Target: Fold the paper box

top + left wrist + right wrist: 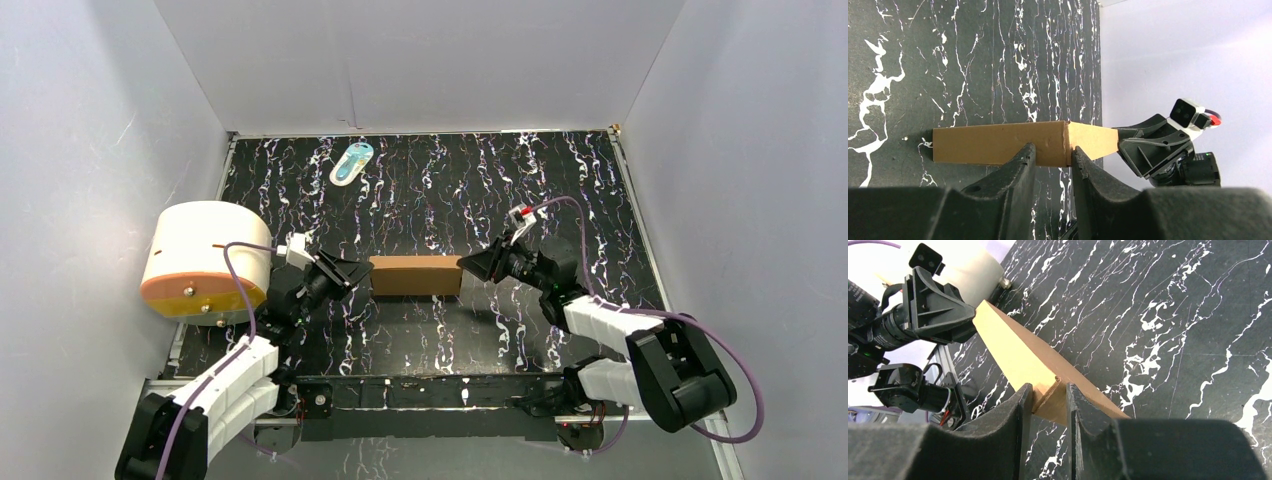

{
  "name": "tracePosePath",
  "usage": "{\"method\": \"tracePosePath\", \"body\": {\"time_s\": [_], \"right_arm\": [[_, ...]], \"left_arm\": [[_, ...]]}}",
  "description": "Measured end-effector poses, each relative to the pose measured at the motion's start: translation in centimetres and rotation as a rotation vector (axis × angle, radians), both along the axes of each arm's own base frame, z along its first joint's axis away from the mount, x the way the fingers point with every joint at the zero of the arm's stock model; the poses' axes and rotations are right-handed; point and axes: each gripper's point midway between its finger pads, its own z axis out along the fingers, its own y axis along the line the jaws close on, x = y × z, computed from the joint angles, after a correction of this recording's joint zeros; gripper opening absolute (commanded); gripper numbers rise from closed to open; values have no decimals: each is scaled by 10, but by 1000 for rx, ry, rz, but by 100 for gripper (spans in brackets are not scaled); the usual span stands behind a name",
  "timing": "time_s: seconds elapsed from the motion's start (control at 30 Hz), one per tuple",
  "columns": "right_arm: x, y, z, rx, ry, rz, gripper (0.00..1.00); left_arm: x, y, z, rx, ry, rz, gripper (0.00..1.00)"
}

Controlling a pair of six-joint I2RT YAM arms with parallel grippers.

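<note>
The paper box [415, 274] is a brown cardboard shape, long and narrow, lying left to right in the middle of the black marbled table. My left gripper [358, 272] is shut on its left end, and my right gripper [470, 265] is shut on its right end. In the left wrist view the box [998, 142] runs away from the left gripper [1053, 152], whose fingers pinch the near corner. Beyond it is the right gripper [1148, 147]. The right wrist view has the box [1018, 352] wedged between the right gripper [1047, 392] fingers, with a folded flap at that end.
A white-and-orange cylinder [205, 260] stands at the left edge, close behind the left arm. Near the back wall lies a small teal-white packet [351, 162]. White walls enclose the table on three sides.
</note>
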Motion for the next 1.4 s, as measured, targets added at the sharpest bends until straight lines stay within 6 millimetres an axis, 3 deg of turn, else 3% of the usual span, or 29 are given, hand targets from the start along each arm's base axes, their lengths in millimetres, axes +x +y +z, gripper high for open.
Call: {"method": "tracePosePath", "body": {"time_s": [0.17, 0.5, 0.6, 0.8, 0.9, 1.1, 1.27, 1.4], "right_arm": [[-2, 0, 2, -39, 32, 17, 18], [-3, 1, 7, -103, 80, 48, 46], [-2, 1, 11, -132, 85, 53, 54], [1, -5, 37, -183, 6, 41, 75], [-2, -13, 47, -218, -44, 22, 85], [-12, -44, 63, -315, -115, -86, 98], [-24, -73, 99, -352, -238, -201, 99], [-36, -99, 122, -370, -337, -302, 99]], "left_arm": [[1, 0, 0, 23, -2, -8, 29], [4, 9, 4, 171, 10, -12, 57], [10, 13, 18, 248, -10, -11, 66], [23, 18, 75, 405, -143, -50, 89], [26, 15, 89, 491, -187, -118, 92], [26, 0, 94, 642, -263, -340, 93], [18, -26, 103, 768, -397, -544, 93], [1, -59, 100, 856, -504, -736, 94]]}}
